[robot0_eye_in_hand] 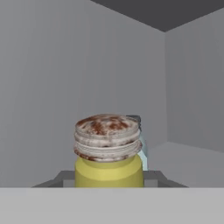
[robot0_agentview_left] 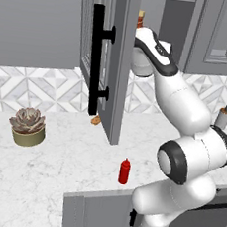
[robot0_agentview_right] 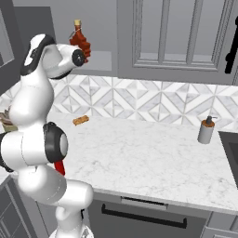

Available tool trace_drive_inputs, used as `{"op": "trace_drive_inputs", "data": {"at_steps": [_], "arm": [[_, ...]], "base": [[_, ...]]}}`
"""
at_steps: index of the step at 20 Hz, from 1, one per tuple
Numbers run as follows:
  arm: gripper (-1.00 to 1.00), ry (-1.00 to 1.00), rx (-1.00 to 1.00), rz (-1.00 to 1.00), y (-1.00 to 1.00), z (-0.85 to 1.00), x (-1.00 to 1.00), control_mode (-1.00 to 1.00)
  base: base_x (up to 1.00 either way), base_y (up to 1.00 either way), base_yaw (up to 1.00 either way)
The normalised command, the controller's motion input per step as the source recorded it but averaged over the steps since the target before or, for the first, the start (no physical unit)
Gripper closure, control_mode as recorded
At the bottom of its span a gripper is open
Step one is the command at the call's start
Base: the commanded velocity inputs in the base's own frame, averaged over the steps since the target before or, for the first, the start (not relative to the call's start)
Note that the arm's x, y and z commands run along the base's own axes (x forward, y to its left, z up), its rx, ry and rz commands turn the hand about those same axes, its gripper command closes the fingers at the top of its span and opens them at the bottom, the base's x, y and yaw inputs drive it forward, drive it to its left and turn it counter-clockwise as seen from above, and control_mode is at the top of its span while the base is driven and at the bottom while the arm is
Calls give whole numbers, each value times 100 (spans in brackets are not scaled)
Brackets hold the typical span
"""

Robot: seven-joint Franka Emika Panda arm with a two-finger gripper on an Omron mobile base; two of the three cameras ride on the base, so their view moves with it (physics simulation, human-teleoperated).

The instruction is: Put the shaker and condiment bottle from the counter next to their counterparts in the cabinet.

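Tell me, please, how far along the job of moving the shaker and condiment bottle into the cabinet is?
Done: the cabinet door stands open. In hand: the gripper is shut on the shaker, reaching into the cabinet near the dark orange-red bottle; it isn't set down yet. Left: release the shaker, then fetch the condiment bottle, which stands on the counter.
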Motion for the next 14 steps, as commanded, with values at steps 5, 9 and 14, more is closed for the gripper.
{"op": "trace_drive_inputs", "data": {"at_steps": [5,9,14], "arm": [[100,0,0,0,8,-3,15,-100],[100,-1,0,0,8,-4,15,-100],[100,0,-1,0,3,0,1,-100]], "base": [[0,0,0],[0,0,0],[0,0,0]]}}
